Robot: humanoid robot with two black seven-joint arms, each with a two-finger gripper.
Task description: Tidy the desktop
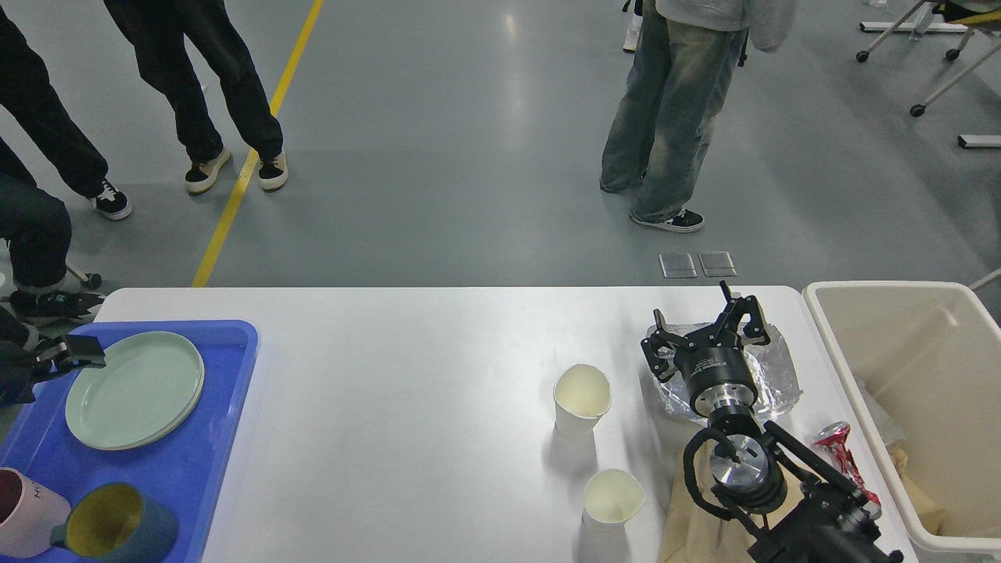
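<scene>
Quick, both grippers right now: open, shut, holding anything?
Left gripper: at the green plate's rim, too small and dark to tell.
Right gripper: open, empty, above the crumpled foil.

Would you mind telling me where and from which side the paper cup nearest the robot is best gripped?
Grip the near paper cup across its rim, coming from above: it stands upright with its mouth open, and the brown paper and right arm crowd its right side. The right gripper hangs open nearby.

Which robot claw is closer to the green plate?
The left claw. It sits right at the green plate's upper-left rim, over the blue tray. The right claw is far across the desktop, above the crinkly foil.
</scene>
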